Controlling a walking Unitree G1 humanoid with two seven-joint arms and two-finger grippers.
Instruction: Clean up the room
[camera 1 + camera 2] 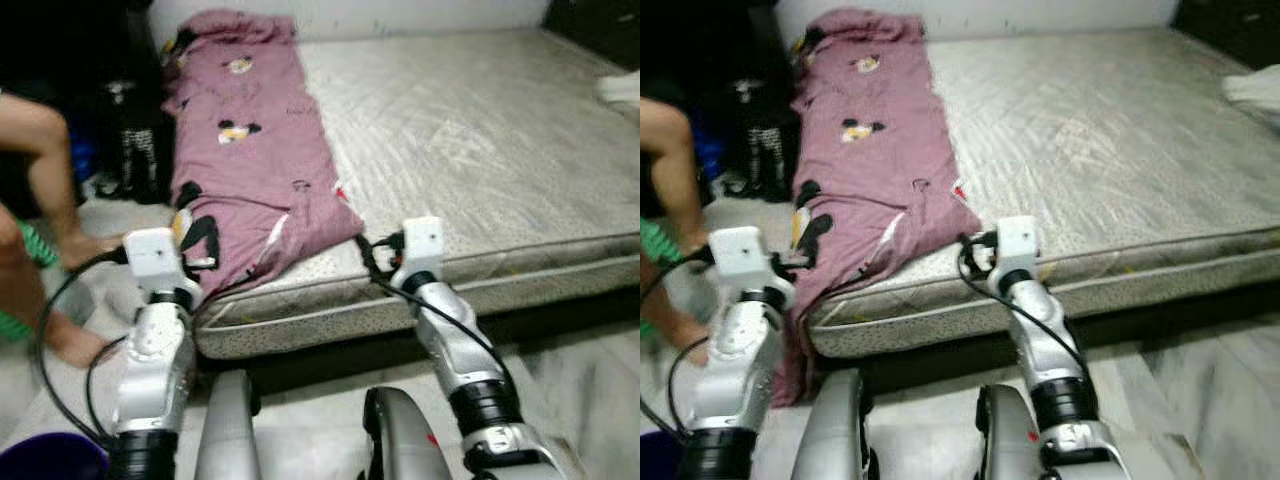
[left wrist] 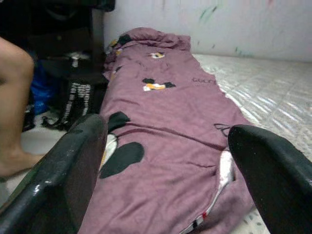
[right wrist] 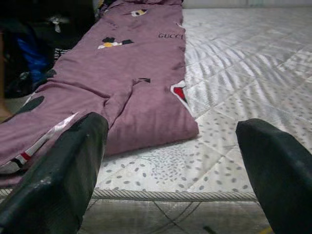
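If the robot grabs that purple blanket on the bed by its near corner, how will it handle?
The purple blanket is probably floppy: it lies creased, and its edge droops over the mattress side. Lifted by one corner it would likely trail, not rise whole. Both open grippers, left and right, face it.
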